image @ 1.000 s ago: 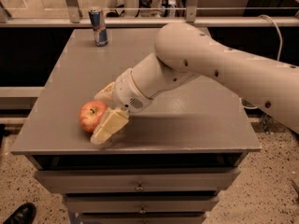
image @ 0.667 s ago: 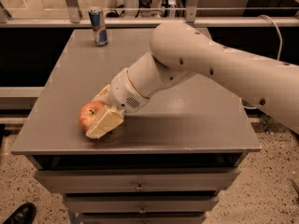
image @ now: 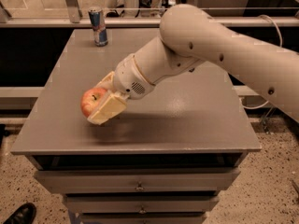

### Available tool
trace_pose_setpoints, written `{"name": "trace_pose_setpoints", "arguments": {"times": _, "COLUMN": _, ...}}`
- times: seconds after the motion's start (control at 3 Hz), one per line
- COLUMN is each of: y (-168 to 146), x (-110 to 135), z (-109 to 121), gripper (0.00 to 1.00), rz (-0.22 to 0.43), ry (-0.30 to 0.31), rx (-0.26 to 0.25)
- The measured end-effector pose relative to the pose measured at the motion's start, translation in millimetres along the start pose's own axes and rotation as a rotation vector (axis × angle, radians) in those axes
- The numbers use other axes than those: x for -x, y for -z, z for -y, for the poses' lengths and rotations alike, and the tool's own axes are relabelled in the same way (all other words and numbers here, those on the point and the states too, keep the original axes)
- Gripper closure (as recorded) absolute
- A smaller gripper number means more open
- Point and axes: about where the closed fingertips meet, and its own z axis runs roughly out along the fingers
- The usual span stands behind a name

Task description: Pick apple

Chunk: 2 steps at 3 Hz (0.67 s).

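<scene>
The red apple (image: 89, 101) with yellowish patches and a stem dimple is at the table's left front. My gripper (image: 102, 97) is shut on it: one cream finger (image: 108, 110) lies across its near side and the other shows behind it. The apple hangs slightly above the grey tabletop (image: 187, 115), with a shadow beneath it. My white arm reaches in from the right.
A blue and silver drink can (image: 98, 26) stands upright at the table's far left corner. Drawers (image: 140, 185) run below the front edge. A rail and glass lie behind the table. A dark shoe (image: 18, 213) is on the floor at lower left.
The gripper has closed around the apple and raised it a little off the tabletop. The can has not moved.
</scene>
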Motion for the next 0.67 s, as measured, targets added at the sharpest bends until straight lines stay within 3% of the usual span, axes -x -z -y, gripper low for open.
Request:
{"name": "trace_pose_setpoints", "arguments": {"times": 0.33, "y": 53.3, "x": 24.5, "z": 25.8, "gripper": 1.00, "rz": 0.146, "ry": 0.013, "rx": -0.055}}
{"name": "trace_pose_setpoints", "arguments": {"times": 0.67, "y": 85.4, "x": 40.1, "z": 37.5, "gripper": 1.00, "rz": 0.234, "ry": 0.027, "rx": -0.084}}
